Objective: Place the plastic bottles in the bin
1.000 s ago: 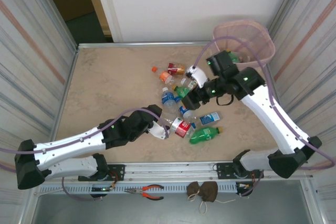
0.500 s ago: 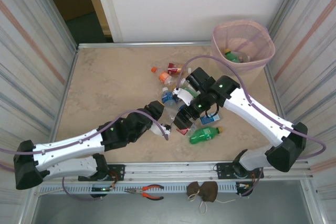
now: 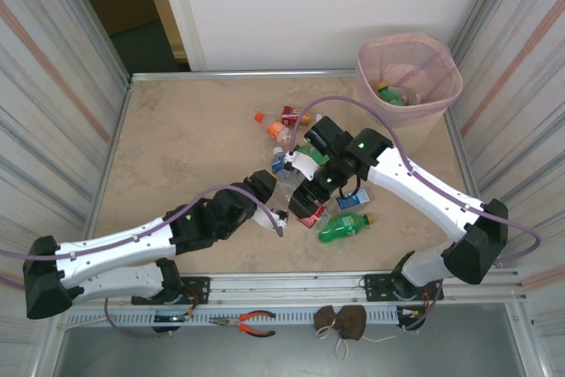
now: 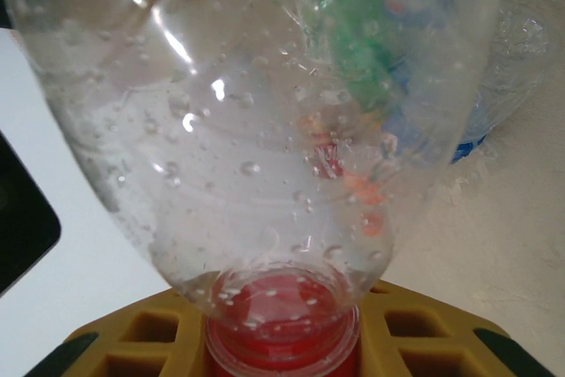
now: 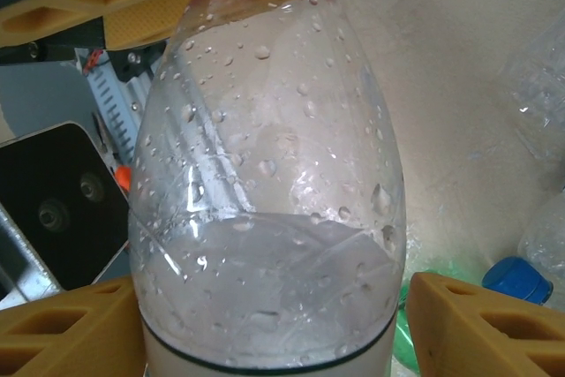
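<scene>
clear bottle (image 4: 265,130) mid-table: we hold its red-capped neck tight in our left gripper (image 4: 282,342), while our right gripper (image 5: 275,328) straddles its body, jaws apart; a green bottle (image 3: 344,227) lies near, the bin (image 3: 408,37) stands far right.
</scene>
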Robot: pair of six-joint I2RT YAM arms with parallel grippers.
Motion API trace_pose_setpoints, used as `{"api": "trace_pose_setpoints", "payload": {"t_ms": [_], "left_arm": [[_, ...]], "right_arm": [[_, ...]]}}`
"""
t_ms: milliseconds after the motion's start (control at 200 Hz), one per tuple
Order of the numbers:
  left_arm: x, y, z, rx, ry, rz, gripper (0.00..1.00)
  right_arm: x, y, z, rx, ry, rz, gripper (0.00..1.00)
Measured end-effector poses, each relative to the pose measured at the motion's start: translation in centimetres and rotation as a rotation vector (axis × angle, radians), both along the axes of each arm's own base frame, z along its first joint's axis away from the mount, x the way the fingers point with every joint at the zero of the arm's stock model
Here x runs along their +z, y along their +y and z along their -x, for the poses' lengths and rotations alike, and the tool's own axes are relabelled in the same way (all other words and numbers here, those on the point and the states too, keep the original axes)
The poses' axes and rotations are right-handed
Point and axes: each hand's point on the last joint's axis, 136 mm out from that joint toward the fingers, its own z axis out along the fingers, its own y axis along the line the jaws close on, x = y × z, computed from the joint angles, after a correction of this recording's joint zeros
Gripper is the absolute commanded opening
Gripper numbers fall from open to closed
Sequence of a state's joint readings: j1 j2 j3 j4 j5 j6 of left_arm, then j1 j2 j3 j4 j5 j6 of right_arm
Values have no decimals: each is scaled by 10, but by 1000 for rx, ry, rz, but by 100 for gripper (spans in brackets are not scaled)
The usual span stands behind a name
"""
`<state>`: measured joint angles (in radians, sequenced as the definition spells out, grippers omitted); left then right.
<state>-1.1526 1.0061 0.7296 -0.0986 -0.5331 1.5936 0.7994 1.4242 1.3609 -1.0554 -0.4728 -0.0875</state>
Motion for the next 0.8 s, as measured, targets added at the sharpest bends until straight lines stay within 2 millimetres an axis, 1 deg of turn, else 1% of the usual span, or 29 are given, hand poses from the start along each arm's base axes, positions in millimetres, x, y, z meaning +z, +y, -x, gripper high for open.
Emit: {"api": "trace_pose_setpoints", "payload": {"t_ms": [90,286,491,556,626,676,802], "left_arm": [[0,0,0,0,0,-1,15],[0,0,0,0,0,-1,17],[0,0,0,0,0,-1,29],[0,0,0,0,1,-1,36],[0,0,0,-1,3,2,47],[0,-2,1,-8,6,9,53],[5,-4,2,-14,12,45,67]], "right_arm": [[-2,1,0,1,5,5,72],[-2,2,2,11,10,3,65],[-2,2,2,11,11,2,61],[-2,2,2,10,10,2,60],[-2,2,2,10,10,2,59],[-2,2,1,7,8,3,58],[-1,-2,-6,-16,-3,0,57]]}}
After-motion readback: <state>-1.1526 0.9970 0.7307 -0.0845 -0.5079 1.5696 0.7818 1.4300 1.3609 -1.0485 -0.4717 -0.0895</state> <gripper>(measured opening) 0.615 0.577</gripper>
